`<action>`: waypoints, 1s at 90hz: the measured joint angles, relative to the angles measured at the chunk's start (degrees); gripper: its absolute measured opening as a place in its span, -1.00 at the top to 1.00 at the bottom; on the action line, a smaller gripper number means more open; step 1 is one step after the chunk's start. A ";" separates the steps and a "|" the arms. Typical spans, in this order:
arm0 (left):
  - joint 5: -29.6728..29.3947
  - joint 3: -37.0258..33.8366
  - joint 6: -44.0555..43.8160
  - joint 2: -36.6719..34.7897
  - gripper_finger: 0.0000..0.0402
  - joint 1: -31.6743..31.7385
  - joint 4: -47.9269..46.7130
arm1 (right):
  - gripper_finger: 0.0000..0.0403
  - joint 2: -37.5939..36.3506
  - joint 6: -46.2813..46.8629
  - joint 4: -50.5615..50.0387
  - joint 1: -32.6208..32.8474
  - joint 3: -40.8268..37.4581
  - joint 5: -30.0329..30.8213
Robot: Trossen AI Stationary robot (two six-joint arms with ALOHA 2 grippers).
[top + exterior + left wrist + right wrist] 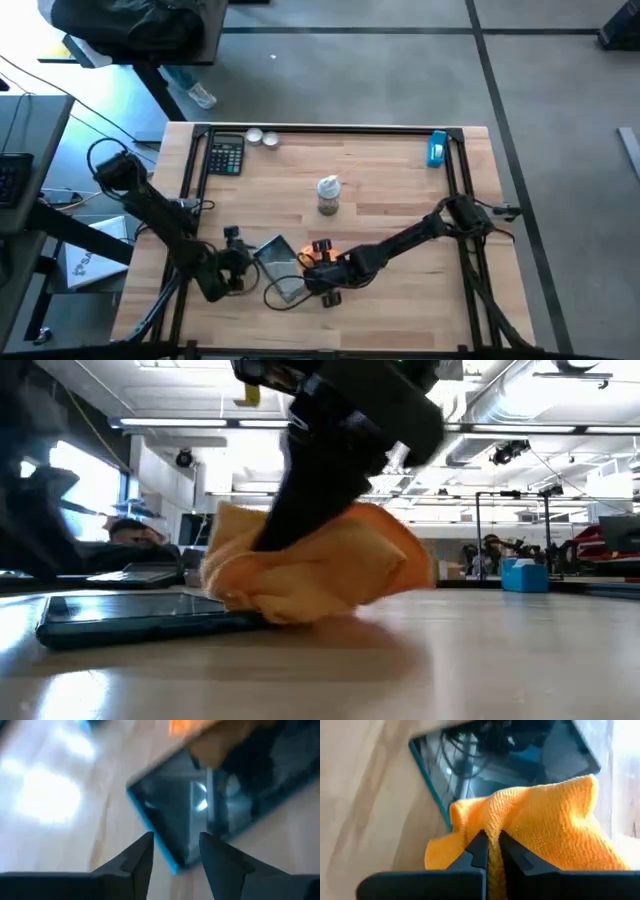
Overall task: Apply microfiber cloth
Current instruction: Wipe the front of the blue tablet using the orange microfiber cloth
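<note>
While pinching the microfiber cloth in closed right gripper fingers, pressed against tablet; left gripper parted beside tablet corner.

Your low view glares: ceiling strip lights blown out, dark arm silhouetted. Left wrist view smeared with blur; white glare patch on the counter. Tablet screen mirrors reflections. High view evenly lit, soft shadows.

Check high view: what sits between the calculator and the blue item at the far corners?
Two small round silver pieces lie right beside the calculator; from there to the blue item the wooden tabletop is bare. The spray bottle stands nearer, off that line.
</note>
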 joint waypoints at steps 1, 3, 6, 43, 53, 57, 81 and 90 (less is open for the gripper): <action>0.13 -0.49 -0.25 -0.14 0.35 0.14 0.47 | 1.00 0.00 -0.01 0.35 -0.03 0.00 0.01; 0.23 -1.41 -0.75 -0.33 0.36 0.42 1.50 | 1.00 0.00 -0.02 1.06 -0.10 -0.02 0.02; 0.12 -2.71 -1.24 -0.62 0.37 0.84 3.58 | 1.00 0.00 0.05 2.23 -0.21 -0.02 0.00; 4.94 -8.35 4.04 1.43 0.43 4.86 25.32 | 1.00 5.22 -1.57 19.37 -1.18 -0.04 -4.51; 6.52 -8.40 4.49 1.47 0.43 4.82 26.90 | 1.00 7.24 -1.31 23.06 -2.30 -0.04 -6.17; 7.73 -8.42 4.91 1.49 0.43 4.82 27.76 | 1.00 7.79 -0.95 24.41 -2.86 -0.04 -6.48; 12.14 -8.63 8.53 1.16 0.43 4.51 34.29 | 1.00 8.20 0.04 21.20 -6.31 0.13 -8.36; 11.34 -8.42 12.31 1.06 0.43 4.26 38.36 | 1.00 8.20 -1.01 21.06 -6.92 0.13 -11.25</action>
